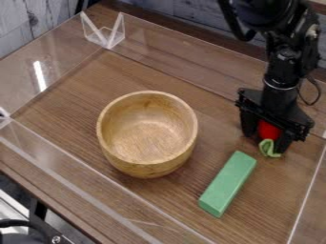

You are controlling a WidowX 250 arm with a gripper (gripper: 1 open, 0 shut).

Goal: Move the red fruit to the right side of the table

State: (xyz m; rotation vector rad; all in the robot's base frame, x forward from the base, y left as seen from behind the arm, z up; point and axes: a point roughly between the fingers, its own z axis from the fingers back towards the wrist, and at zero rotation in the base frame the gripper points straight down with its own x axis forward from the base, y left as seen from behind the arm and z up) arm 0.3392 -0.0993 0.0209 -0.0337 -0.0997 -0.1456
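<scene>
One claw (272, 130) spread around red fruit (268, 132), near table (76, 105) right wall

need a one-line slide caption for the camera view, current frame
Open gripper pointing down over the red fruit at the table's right side, beside a green block and wooden bowl.

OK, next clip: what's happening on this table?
A single robot arm is setting the red fruit down near the right edge of the table. Its gripper points straight down over the fruit, low at the tabletop, with the fruit between the fingers; whether the jaws have let go is hard to tell. The green block lies just in front of it, and the wooden bowl sits near the middle, untouched.
</scene>
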